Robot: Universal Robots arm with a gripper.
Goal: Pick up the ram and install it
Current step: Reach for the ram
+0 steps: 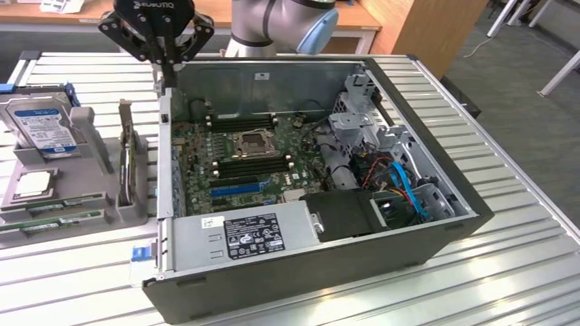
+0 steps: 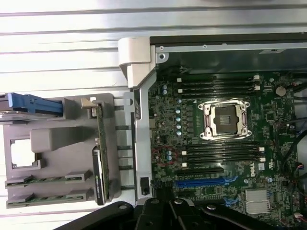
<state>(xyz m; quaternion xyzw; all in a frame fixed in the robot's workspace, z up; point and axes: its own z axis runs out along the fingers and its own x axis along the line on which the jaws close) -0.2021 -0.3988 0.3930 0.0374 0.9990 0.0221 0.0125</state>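
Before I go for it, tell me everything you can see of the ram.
The ram is a long, thin green circuit-board stick with small dark chips, seemingly on edge in a slot of the grey holder, at the exterior view's left of the open case. A second like stick lies parallel beside it. Only the holder touches it.

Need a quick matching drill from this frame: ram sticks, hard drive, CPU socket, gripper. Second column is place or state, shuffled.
1. ram sticks
2. hard drive
3. CPU socket
4. gripper

A. on the motherboard, between black slots
B. blue label, standing in the gray holder
C. shut, holding nothing, above the case corner
D. green, in the holder's low end, outside the case

Pairs: 1-D, 2-B, 3-A, 4-C
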